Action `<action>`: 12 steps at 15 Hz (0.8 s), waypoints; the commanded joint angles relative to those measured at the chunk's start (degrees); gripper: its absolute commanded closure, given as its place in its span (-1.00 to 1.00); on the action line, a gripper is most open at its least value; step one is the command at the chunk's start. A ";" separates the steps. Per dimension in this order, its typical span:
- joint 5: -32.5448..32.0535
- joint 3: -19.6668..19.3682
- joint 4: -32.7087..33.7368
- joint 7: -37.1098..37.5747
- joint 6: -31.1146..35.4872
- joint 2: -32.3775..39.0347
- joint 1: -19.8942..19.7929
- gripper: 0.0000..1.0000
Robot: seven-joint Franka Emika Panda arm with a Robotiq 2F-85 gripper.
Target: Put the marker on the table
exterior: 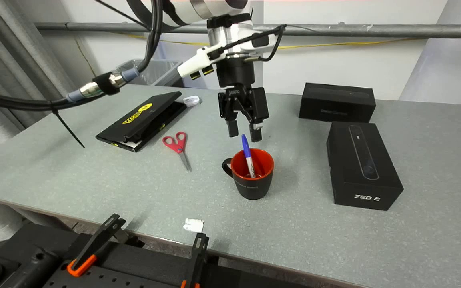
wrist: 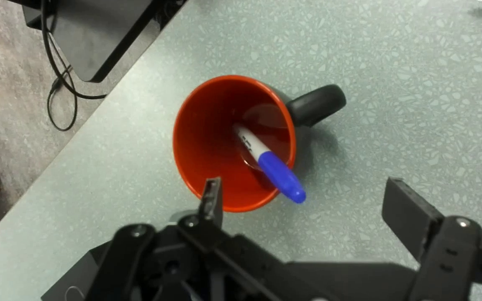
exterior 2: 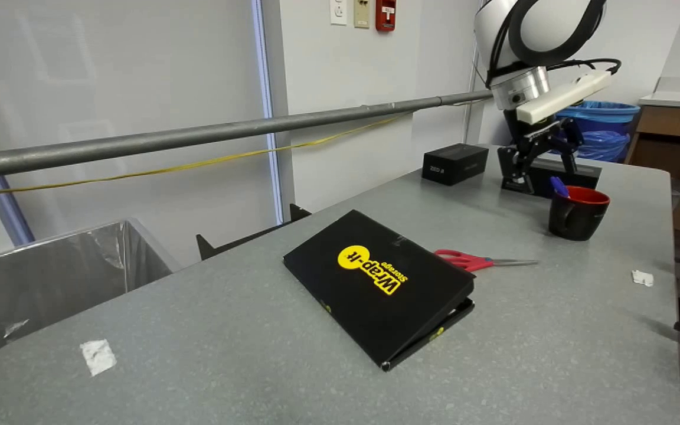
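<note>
The marker [exterior: 247, 154] has a blue cap and a whitish barrel. It leans inside a black mug with a red inside [exterior: 253, 189], cap end up and sticking out over the rim. The marker also shows in an exterior view [exterior 2: 559, 187] and in the wrist view [wrist: 280, 173]. The mug stands upright on the grey table [exterior: 294, 236]. My gripper [exterior: 244, 132] is open and empty, above and slightly behind the mug, apart from the marker. In the wrist view, the cap end shows between the spread fingers [wrist: 306, 196], nearer the left finger.
Red-handled scissors [exterior: 179, 148] and a black Wrap-It box [exterior: 146, 114] lie left of the mug. Two black boxes, a ZED 2 box [exterior: 364, 160] and a box behind it [exterior: 336, 104], stand to the right. Clamps [exterior: 98, 244] sit at the front edge.
</note>
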 commanded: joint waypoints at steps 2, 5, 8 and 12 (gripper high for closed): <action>-1.77 -1.40 2.88 4.16 -1.75 3.24 2.16 -1.00; -1.70 -1.69 2.56 4.85 -2.63 3.02 2.59 -1.00; -2.00 -1.86 1.54 4.98 -4.00 1.92 2.80 -0.92; -1.34 -1.74 2.24 4.91 -5.83 2.33 2.47 -0.20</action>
